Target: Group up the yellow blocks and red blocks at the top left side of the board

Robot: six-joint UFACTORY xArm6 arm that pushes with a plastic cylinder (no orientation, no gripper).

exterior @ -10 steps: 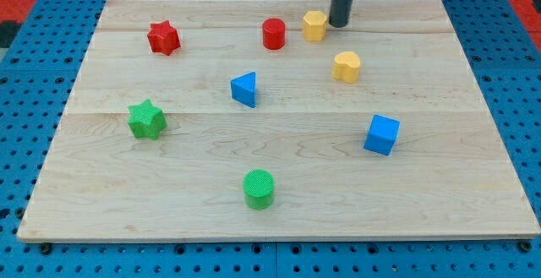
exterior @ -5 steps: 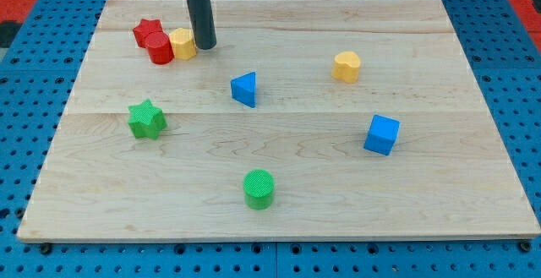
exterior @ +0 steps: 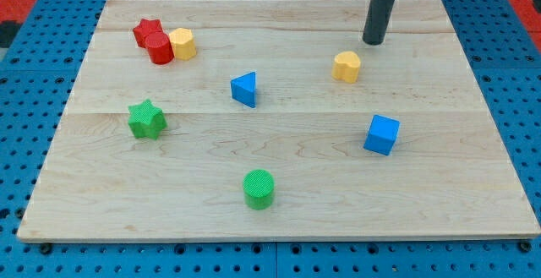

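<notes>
- Standing near the view's top right of the desk [exterior: 473, 143], my tip [exterior: 373, 41] rests on the wood just above and to the right of the yellow heart block [exterior: 346, 66], close to it but not touching.
- This end effector is a plain rod with nothing to open or close, and it holds nothing.
- Three of the task's blocks already sit bunched at the view's top left: the red star block [exterior: 145, 31], the red cylinder block [exterior: 161, 48] and the yellow hexagonal block [exterior: 183, 43], each touching its neighbour.
- The yellow heart block is the one left out, well apart from that cluster.
- The cluster lies to the view's left and slightly up from the heart, so my tip seems well placed on the far side for a leftward push; it may need to drop a little lower first.
- The blue triangular block [exterior: 244, 89] sits below that line and should stay clear.
</notes>
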